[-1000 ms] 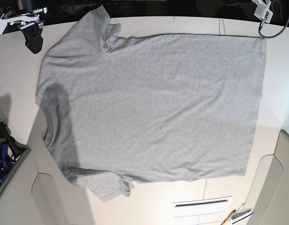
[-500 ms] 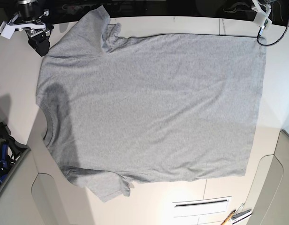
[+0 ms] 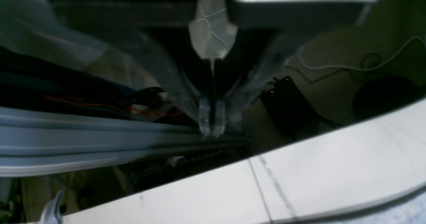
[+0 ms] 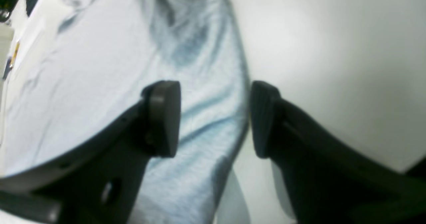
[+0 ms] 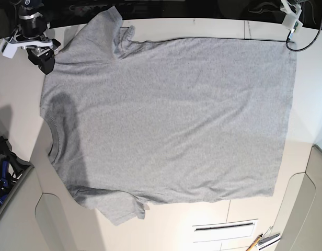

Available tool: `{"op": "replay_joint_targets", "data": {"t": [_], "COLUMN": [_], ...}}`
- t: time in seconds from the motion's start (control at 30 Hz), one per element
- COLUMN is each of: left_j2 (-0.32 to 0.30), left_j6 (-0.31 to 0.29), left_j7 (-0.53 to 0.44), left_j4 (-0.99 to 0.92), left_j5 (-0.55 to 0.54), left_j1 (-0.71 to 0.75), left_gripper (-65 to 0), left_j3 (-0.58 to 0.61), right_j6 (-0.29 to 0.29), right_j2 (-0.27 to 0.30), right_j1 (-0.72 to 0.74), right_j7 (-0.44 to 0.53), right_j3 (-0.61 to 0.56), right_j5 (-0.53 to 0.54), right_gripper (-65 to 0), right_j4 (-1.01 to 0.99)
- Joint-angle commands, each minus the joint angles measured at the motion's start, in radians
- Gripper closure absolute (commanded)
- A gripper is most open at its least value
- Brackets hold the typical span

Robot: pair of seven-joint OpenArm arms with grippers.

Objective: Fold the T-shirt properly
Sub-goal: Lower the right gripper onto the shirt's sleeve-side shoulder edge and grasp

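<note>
The grey T-shirt (image 5: 169, 123) lies spread flat and plain side up on the white table (image 5: 17, 99), collar toward nine o'clock and hem toward three o'clock. The right gripper (image 4: 214, 117) hangs over the shirt's ten o'clock corner, by the sleeve, its dark pads (image 4: 164, 117) spread apart with the fabric's edge showing between them, nothing pinched. The left gripper (image 3: 212, 119) sits up past the table's far edge around one o'clock, its clear fingertips pressed together on nothing.
</note>
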Motion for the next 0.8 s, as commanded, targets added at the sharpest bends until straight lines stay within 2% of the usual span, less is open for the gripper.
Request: {"op": "replay_joint_targets", "data": {"t": [0.0,0.27,0.4,0.57,0.77], "left_j2": [-0.008,-0.008,-0.008,-0.008,-0.008], "left_j6": [-0.012,-0.012,-0.012,-0.012,-0.012], "left_j7": [-0.007,-0.003,0.005,0.008,0.008], "left_j4": [0.011,0.011,0.011,0.011,0.011], "left_j5": [-0.018,-0.018,-0.019,-0.022,-0.023], "left_j1": [0.012,0.012,0.012,0.012,0.012], "left_gripper": [0.0,0.0,0.0,0.0,0.0], "left_j3": [-0.007,-0.007,-0.007,-0.007,-0.007], "right_j6": [0.013,0.016,0.035,0.083,0.083], "right_j2": [0.006,0.006,0.006,0.006,0.006], "right_j1": [-0.003,0.030,0.060,0.093,0.092], "right_j7": [0.019,0.019,0.018,-0.027,-0.033], "right_j3": [0.006,0.006,0.006,0.005,0.005], "right_j5": [0.005,0.014,0.020,0.061,0.065], "right_gripper": [-33.0,-33.0,-33.0,-33.0,-32.9], "right_j4": [0.010,-0.087,-0.153,-0.205,-0.205]}}
